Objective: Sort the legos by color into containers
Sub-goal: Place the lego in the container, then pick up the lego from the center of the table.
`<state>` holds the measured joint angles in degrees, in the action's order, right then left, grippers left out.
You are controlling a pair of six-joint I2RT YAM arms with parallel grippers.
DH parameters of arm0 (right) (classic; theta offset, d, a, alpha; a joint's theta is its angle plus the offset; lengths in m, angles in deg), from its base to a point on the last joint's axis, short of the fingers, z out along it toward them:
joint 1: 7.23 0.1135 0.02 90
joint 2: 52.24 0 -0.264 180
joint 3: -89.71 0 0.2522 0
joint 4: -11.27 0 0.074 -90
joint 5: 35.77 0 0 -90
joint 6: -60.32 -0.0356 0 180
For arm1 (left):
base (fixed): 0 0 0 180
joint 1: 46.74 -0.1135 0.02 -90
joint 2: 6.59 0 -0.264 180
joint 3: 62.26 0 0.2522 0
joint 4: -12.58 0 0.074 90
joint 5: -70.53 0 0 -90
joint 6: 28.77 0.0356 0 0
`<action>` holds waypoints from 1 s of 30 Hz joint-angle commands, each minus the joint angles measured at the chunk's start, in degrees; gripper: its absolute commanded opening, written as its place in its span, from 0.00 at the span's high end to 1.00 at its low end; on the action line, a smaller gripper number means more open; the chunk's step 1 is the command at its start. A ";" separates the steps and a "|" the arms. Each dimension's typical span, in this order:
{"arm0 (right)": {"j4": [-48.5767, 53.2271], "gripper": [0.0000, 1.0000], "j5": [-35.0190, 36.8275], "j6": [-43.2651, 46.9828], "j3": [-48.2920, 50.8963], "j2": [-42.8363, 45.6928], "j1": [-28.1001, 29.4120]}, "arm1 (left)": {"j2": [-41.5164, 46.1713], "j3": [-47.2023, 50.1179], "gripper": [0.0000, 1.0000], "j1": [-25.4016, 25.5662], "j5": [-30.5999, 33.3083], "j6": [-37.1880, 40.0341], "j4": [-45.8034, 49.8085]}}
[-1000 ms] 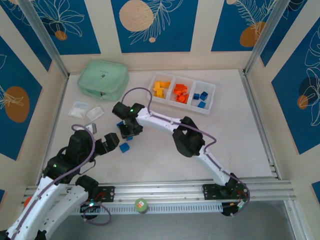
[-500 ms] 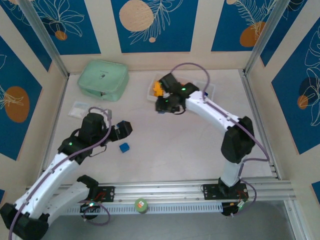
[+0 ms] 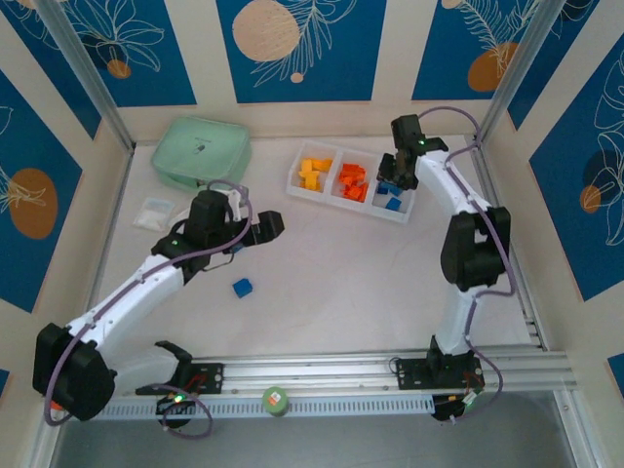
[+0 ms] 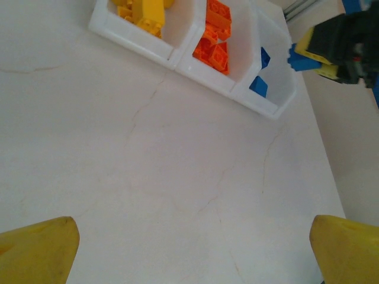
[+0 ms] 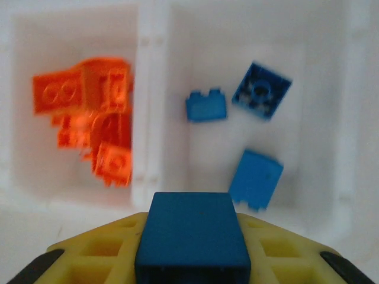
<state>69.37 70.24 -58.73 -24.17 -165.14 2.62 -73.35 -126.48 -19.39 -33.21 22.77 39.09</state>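
The right arm [image 3: 458,229] has swung along the tray [image 3: 331,180] from its yellow end to the blue compartment [image 5: 213,148] near the table's far right corner, right claw [image 3: 396,177] clamped on a blue brick [image 5: 190,234]. The left claw [image 3: 271,226], fingers spread wide, has reached nearer mid-table; a loose brick [image 3: 242,287] lies near-left

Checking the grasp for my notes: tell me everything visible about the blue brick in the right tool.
The blue brick is a small, smooth plastic block, a plain flat face toward the wrist camera, no studs in sight. It is clamped between the right tool's yellow fingers, clear of the table, above the tray's end compartment, where three loose blue bricks lie. Only the fingers touch it.
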 commanded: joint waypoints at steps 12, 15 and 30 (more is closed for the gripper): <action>4.19 0.39 1.99 2.80 -15.13 -9.28 0.80 | -0.35 -4.31 0.01 -1.07 1.07 4.46 0.14; 3.13 0.36 1.66 2.08 -9.74 -4.81 3.93 | 1.22 -3.58 0.01 -1.25 1.40 4.40 0.78; 4.54 0.24 -3.13 -4.63 -0.38 1.41 27.45 | 15.15 -0.19 0.01 -1.78 7.62 5.27 15.81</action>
<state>72.43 69.57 -60.94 -25.11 -163.09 27.32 -60.56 -128.30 -20.31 -28.35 27.74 49.45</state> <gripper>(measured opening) 0.754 0.993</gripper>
